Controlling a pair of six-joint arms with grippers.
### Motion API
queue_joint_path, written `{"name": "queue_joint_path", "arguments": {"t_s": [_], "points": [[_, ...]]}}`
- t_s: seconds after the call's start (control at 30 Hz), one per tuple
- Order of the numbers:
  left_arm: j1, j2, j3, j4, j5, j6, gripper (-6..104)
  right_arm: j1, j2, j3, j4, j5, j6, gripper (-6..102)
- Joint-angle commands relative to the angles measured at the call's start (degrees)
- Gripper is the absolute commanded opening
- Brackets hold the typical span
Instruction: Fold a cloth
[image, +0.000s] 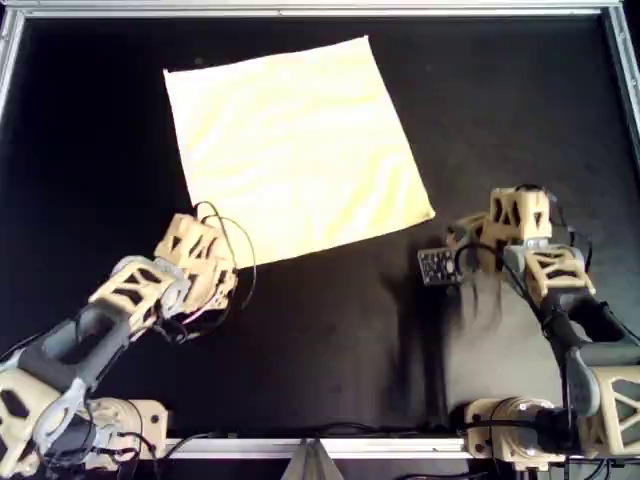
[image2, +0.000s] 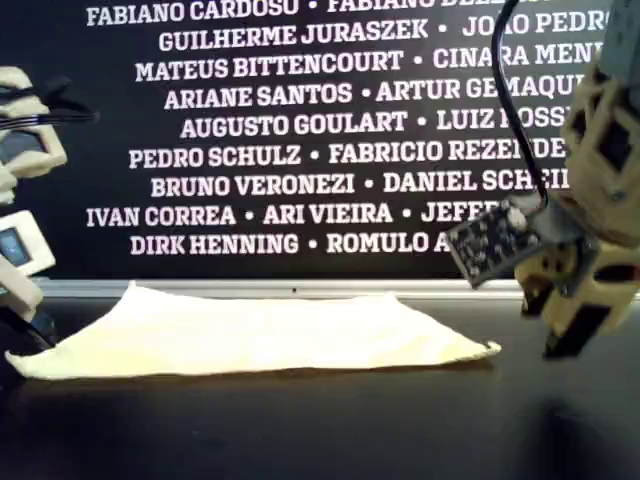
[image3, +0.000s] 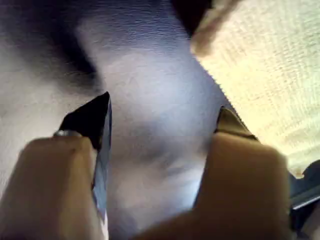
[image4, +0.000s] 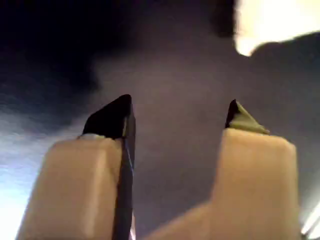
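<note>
The cloth (image: 297, 152) is spread flat and unfolded on the black surface (image: 330, 340). The left gripper (image3: 162, 117) is held with jaws parted just beside its edge; the right gripper (image4: 177, 112), likewise parted and empty, is kept near a corner

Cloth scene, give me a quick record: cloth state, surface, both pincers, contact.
cloth: thin pale cream-yellow square fabric sheet, spread flat, unfolded, faintly wrinkled, turned at an angle to the table edges
surface: black table top
left pincer: open, at the cloth's near corner on the overhead view's left, edge beside one fingertip
right pincer: open, above bare table, short of the corner on the overhead view's right
contact: neither pincer grips the cloth
</note>
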Motion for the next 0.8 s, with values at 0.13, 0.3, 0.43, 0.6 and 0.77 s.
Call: {"name": "queue_joint_path", "arguments": {"t_s": [0.13, 0.3, 0.43, 0.6, 0.77], "points": [[-1.5, -3.9, -5.6, -1.1, -11.8, -0.1, 73, 5.4, -4.9, -8.1, -2.5, 0.3, -0.18, 75], [-1.5, -6.9, -7.6, -1.1, -13.5, -0.4, 73, 5.4, -12.8, -14.9, -2.6, 0.4, 0.26, 75], [-1.6, -9.9, -10.0, -1.1, -13.5, -0.4, 73, 5.4, -17.2, -19.2, -2.6, 0.4, 0.35, 75], [-1.8, -14.3, -13.3, -1.1, -13.5, -0.4, 73, 5.7, -18.3, -21.9, -2.5, 0.4, 0.35, 75], [-2.0, -16.7, -14.9, -1.1, -13.5, -0.4, 73, 5.8, -18.4, -22.0, -2.6, -0.2, -0.09, 74]]}}
